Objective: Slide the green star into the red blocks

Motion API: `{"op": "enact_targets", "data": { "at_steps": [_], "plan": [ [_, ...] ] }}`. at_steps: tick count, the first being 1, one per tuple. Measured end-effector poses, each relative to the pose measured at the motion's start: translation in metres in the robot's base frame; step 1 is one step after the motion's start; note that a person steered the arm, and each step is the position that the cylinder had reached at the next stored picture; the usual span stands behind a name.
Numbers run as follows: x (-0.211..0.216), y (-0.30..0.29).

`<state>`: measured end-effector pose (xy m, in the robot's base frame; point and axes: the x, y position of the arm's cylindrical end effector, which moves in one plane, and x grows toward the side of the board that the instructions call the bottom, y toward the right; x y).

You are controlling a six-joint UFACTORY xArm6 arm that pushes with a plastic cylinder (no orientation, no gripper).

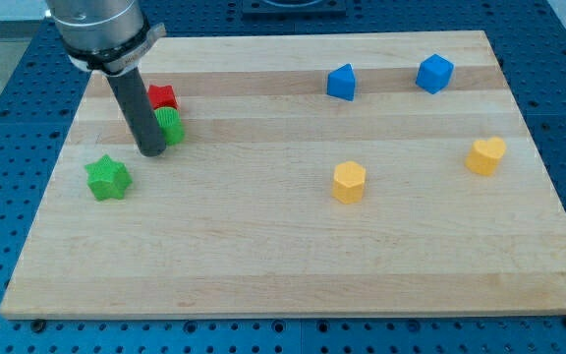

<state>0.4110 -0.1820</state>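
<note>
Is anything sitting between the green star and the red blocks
Yes. My tip and a green round block stand between the green star and the one visible red block, up and to the view's right.

One high, oblique view over board

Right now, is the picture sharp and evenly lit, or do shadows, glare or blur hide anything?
Camera view: sharp, even light, soft shadows, no strong glare. My tip partly hides the green block and the red block; the green star is clear.
</note>
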Motion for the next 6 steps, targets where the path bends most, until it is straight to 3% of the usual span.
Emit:
{"op": "enact_targets", "data": {
  "at_steps": [1, 2, 3, 4, 5, 6],
  "plan": [
    [-0.013, 0.000],
    [0.007, 0.005],
    [0.064, 0.020],
    [0.108, -0.001],
    [0.124, -0.060],
    [0.102, -0.083]
  ]
}}
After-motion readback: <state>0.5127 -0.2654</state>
